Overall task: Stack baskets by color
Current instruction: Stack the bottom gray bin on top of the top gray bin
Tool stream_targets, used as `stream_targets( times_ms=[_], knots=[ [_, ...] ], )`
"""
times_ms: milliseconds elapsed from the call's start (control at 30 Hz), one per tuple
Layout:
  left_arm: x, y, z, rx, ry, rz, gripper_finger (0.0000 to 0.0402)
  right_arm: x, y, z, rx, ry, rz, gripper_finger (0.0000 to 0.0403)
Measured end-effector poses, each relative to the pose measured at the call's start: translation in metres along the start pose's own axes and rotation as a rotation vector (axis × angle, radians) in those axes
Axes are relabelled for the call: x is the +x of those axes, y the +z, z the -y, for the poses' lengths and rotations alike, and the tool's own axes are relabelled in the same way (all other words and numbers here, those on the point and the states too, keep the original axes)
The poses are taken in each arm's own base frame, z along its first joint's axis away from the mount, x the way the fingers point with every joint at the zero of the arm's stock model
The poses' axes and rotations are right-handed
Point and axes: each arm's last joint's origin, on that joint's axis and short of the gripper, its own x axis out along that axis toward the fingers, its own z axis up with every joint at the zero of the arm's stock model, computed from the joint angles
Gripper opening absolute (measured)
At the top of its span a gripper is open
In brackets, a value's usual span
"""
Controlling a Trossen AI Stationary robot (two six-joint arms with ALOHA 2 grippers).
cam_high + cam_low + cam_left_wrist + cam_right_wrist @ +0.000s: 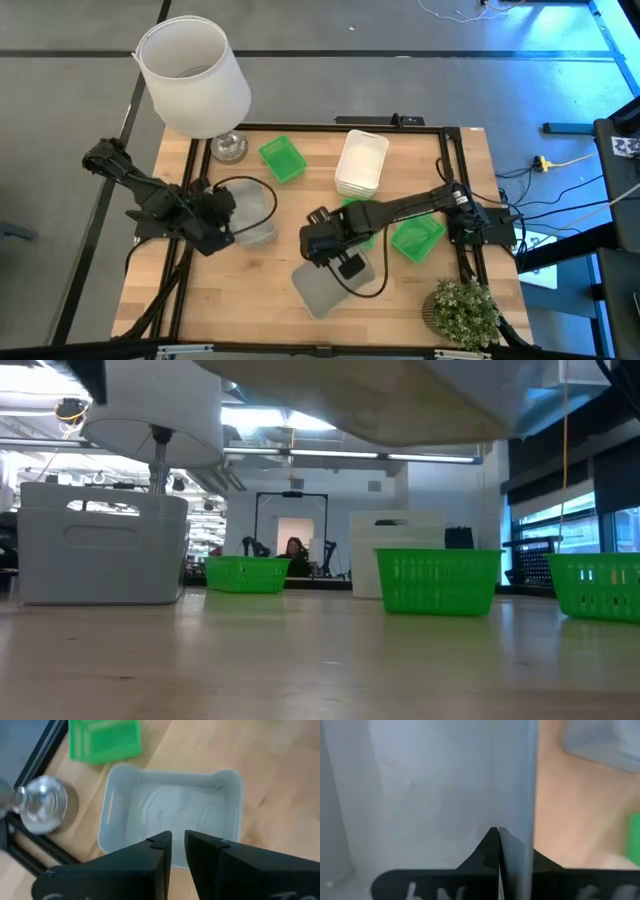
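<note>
Right fingers clench a grey basket's wall, left (177, 842) ones are above another, rims half-hidden.

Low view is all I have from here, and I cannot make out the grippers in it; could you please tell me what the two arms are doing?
Observer: The right gripper is shut on a wall of the front grey basket, near the table's front edge.
Operator: Thank you. And the other arm?
Observer: The left gripper is above the left grey basket, which sits beside the lamp base.
Operator: Are the white ones stacked?
Observer: Yes, the white baskets sit nested in one pile at the back centre.
</note>
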Motion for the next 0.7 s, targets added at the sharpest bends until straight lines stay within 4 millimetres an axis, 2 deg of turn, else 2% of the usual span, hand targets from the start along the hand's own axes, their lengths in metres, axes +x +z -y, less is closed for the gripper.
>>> stream_targets(
  times_ms=[167,300,533,700],
  knots=[
    [0.026,-0.018,0.003,-0.107,0.055,-0.049,0.0044,-0.02,-0.002,0.013,-0.022,-0.093,-0.011,0.0001],
    [0.048,-0.037,0.002,-0.225,0.111,-0.145,0.0044,-0.03,-0.005,0.019,-0.011,-0.104,-0.012,0.0],
    [0.078,-0.066,-0.009,-0.416,0.268,-0.184,0.0044,-0.036,-0.009,0.028,-0.068,-0.162,-0.036,0.0],
    [0.098,-0.079,-0.017,-0.523,0.384,-0.172,0.0044,-0.036,-0.013,0.035,-0.085,-0.169,-0.051,0.0]
  ],
)
